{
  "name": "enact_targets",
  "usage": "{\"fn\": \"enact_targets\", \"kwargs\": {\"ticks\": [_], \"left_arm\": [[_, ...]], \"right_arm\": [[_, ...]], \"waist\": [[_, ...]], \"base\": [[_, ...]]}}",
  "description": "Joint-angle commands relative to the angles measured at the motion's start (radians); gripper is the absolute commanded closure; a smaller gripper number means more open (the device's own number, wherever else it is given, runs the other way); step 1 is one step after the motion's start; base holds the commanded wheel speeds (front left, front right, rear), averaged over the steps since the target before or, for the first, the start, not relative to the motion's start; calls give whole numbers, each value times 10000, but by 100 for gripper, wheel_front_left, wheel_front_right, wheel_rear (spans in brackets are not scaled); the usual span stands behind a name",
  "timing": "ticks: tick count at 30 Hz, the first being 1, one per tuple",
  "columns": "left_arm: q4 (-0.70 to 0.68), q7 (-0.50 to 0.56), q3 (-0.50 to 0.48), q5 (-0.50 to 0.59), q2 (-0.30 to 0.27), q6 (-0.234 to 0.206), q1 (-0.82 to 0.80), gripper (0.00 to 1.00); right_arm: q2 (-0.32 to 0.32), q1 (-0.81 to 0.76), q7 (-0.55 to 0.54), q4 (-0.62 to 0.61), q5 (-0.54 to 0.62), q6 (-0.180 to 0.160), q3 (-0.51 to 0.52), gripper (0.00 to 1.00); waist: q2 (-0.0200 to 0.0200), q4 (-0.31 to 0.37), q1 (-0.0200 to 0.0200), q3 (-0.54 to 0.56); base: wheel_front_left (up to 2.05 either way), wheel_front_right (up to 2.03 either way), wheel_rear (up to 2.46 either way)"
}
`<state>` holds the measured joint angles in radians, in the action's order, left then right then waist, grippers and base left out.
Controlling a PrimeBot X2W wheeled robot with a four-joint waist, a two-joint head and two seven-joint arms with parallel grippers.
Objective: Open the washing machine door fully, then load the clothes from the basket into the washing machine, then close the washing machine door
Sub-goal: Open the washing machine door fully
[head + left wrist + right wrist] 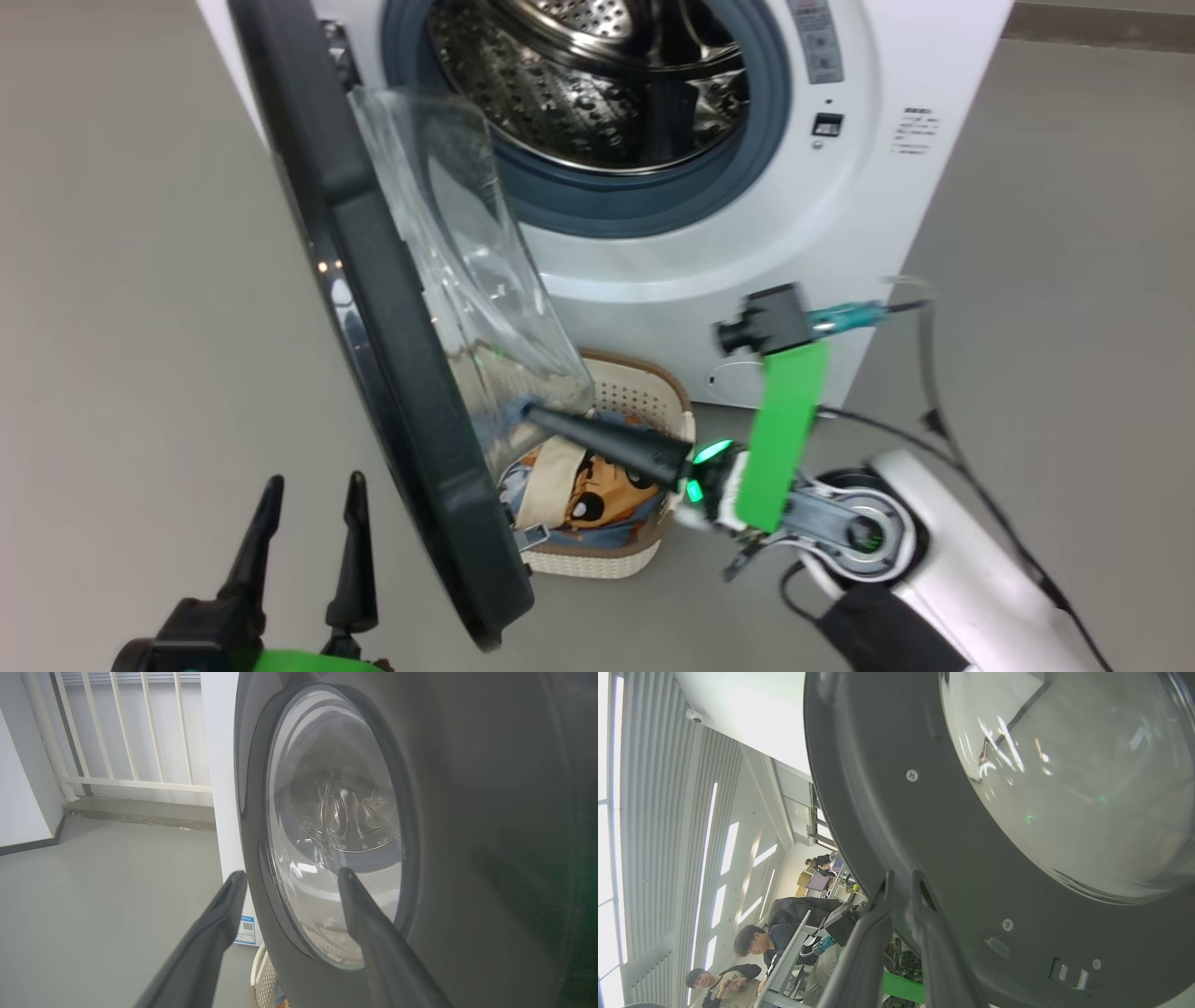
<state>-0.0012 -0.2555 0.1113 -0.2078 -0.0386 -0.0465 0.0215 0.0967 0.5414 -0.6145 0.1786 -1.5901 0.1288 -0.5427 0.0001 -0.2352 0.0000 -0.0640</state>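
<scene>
Half-swung over the basket (644,369), the washing machine door (373,308) is standing still beside the nearly closed right gripper (527,411), the left gripper (314,485) being held wide open at near left, and a slip letting it swing back is being risked.

Smooth grey floor (112,280), matte, evenly lit. At the back, white wall (23,765) with dark skirting (28,845); beside it a white barred railing (126,732) on a low grey kerb (140,817). Elsewhere, in the right wrist view, pale ribbed panels (654,812) cut by bright strips of light (730,847), a dome camera (694,715) mounted near them, and people (749,947) seated at a desk (782,961) in bright daylight.
</scene>
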Motion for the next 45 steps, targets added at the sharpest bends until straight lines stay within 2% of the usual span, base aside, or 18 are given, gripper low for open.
{"fn": "enact_targets", "kwargs": {"ticks": [1,5,9,12,16,18,20,24,27,35,37,45], "left_arm": [[-195,-63,-414,68,-116,37,-98,0],[-115,-63,-538,160,-116,120,-39,0],[-52,-63,-643,227,-116,158,4,0],[58,-63,-605,326,-116,265,20,0],[149,-63,-628,442,-116,347,8,0],[162,-63,-705,487,-116,374,25,0],[174,-63,-803,525,-116,401,70,0],[192,-63,-974,589,-116,458,178,0],[203,-63,-1079,629,-116,516,260,0],[287,-63,-1148,673,-116,628,385,0],[283,-63,-1167,666,-116,626,401,0],[359,-63,-1300,709,-116,746,570,0]], "right_arm": [[-48,-119,312,-477,325,19,107,0],[495,-403,1795,-1209,1227,19,478,0],[1263,-730,4017,-1852,2234,19,489,0],[2320,-1092,5756,-2008,3218,19,131,0],[3680,-1720,8184,-1481,4418,19,-269,0],[3894,-2111,8633,-1291,4390,19,-116,0],[3961,-2547,8743,-1217,4419,19,570,0],[3465,-3714,8757,-1381,5731,19,2688,0],[2913,-4530,8759,-1555,6878,19,3664,0],[1599,-6120,8761,-1765,9811,19,5347,0],[1484,-6304,8761,-1777,10202,19,5472,0],[139,-7257,8761,-1741,12412,19,6578,0]], "waist": [[-1,181,0,76],[-1,438,0,71],[-1,657,0,101],[-1,715,0,179],[-1,796,0,245],[-1,869,0,275],[-1,944,0,331],[-1,1119,0,417],[-1,1294,0,483],[-1,1497,0,721],[-1,1514,0,738],[-1,1637,0,882]], "base": [[0,0,0],[0,0,0],[0,0,0],[0,0,0],[0,0,0],[0,0,0],[0,0,0],[0,0,0],[0,0,0],[0,0,0],[0,0,0],[0,0,0]]}}
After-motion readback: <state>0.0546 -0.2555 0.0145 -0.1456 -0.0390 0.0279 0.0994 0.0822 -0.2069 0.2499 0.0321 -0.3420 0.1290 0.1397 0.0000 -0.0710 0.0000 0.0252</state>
